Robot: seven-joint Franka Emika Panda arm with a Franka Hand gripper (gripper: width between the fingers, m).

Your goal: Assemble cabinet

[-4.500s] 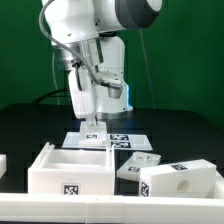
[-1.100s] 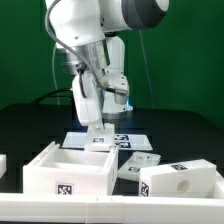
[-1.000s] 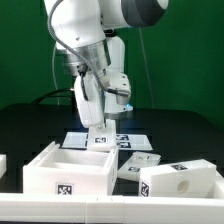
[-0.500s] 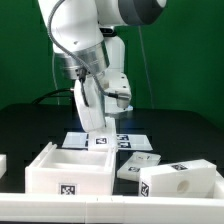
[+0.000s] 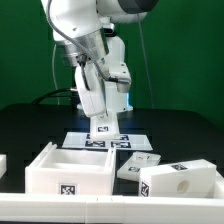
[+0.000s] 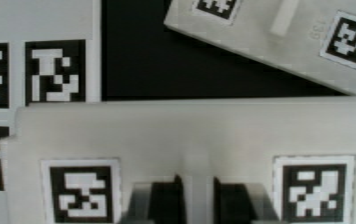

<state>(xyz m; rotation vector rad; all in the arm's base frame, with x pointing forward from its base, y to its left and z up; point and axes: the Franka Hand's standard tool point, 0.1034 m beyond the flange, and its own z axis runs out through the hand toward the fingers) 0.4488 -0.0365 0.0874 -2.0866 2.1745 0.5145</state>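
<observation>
My gripper (image 5: 90, 78) is shut on the top of a tall white cabinet panel (image 5: 97, 108) and holds it tilted in the air above the marker board (image 5: 122, 142). A marker tag (image 5: 100, 127) sits at the panel's lower end. In the wrist view the fingertips of the gripper (image 6: 201, 200) clamp the panel (image 6: 193, 150) between two of its tags. The open white cabinet box (image 5: 70, 170) stands at the front on the exterior view's left. Two more white cabinet pieces (image 5: 140, 165) (image 5: 182, 182) lie at the front right.
A white ledge (image 5: 110, 210) runs along the table's front edge. A small white block (image 5: 3, 164) sits at the far left. In the wrist view the marker board's tags (image 6: 50, 70) and another tagged white piece (image 6: 281, 30) lie below the held panel.
The arm has raised the held panel off the marker board and swung its lower end a little toward the exterior view's right. The pieces on the table have not moved, except the open box, which has shifted slightly to the view's left.
</observation>
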